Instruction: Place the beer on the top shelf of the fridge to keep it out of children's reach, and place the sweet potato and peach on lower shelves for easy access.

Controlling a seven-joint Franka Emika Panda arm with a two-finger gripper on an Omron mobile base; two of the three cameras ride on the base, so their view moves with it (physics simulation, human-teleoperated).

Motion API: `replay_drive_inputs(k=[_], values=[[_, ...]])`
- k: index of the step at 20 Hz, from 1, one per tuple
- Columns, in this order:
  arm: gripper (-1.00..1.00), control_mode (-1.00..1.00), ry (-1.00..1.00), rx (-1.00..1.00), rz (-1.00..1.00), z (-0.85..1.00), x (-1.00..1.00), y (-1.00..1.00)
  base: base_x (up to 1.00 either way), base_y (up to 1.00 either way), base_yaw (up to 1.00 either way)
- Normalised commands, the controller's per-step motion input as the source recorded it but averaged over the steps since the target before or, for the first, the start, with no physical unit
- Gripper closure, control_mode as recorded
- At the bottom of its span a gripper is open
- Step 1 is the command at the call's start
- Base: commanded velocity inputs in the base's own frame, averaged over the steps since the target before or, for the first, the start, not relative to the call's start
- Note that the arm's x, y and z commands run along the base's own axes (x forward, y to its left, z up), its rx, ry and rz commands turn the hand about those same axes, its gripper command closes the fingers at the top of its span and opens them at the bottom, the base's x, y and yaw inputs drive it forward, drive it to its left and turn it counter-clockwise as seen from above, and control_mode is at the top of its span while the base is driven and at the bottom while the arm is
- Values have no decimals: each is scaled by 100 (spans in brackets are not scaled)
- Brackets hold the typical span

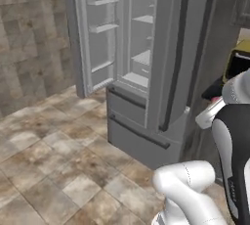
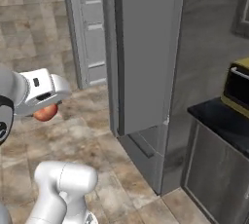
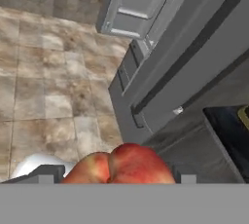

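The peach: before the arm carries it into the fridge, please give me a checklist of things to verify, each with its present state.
1. Peach sits between the gripper fingers: ok, in the hand view it lies between the two tips.
2. Grip is firm: cannot tell, the contact is hidden.
3. Fridge left door stands open: ok.
4. Lower shelves are free for the peach: ok, nothing seen on them.
5. Right door with the bar handle is open: ok.
6. Beer already on the top shelf: cannot tell.
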Motion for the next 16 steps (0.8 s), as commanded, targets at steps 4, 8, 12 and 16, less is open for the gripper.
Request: replay_drive_inputs(k=[4, 8, 12, 16], values=[[100, 100, 0, 0, 0, 0, 0, 0, 49, 100, 34], [100, 100, 0, 0, 0, 0, 0, 0, 64, 98, 18], [100, 100, 0, 0, 0, 0, 0, 0, 51, 71, -2], [100, 100, 0, 0, 0, 0, 0, 0, 29, 55, -20]])
